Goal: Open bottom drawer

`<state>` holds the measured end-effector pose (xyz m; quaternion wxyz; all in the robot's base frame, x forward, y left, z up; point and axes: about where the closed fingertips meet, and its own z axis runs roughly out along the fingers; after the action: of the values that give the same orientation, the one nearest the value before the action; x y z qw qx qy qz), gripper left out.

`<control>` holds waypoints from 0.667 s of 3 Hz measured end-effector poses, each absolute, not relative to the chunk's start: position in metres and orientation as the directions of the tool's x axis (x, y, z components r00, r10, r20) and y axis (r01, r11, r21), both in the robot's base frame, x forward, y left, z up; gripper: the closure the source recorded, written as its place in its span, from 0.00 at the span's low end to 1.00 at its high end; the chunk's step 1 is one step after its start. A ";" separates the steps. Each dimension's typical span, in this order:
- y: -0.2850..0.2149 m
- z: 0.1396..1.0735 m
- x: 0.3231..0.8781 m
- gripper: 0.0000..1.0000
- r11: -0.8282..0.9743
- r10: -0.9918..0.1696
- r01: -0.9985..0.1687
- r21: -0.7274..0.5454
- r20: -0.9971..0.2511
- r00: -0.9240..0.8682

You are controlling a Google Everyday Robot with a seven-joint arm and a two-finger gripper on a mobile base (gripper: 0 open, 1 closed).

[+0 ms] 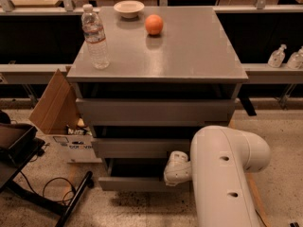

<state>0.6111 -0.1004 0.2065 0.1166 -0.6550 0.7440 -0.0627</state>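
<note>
The grey cabinet (161,56) has three drawers. The bottom drawer (132,184) is the lowest, with a plain grey front that stands slightly forward of the cabinet, and a dark gap shows above it. The middle drawer front (137,148) and the larger top drawer front (156,111) are above it. My gripper (173,171) is at the right end of the bottom drawer's top edge, mostly hidden behind my white wrist. My big white arm (227,174) covers the cabinet's lower right corner.
On the cabinet top stand a water bottle (95,37), an orange (154,24) and a small white bowl (129,8). An open cardboard box (59,115) sits on the floor to the left, next to a black stand (19,160) with cables. Bottles (277,56) stand on a shelf at the right.
</note>
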 end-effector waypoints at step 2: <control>-0.100 0.205 0.610 0.00 0.133 -0.989 -0.961 -0.243 -0.091 -0.114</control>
<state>0.6096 -0.1001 0.2047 0.1154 -0.6553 0.7439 -0.0616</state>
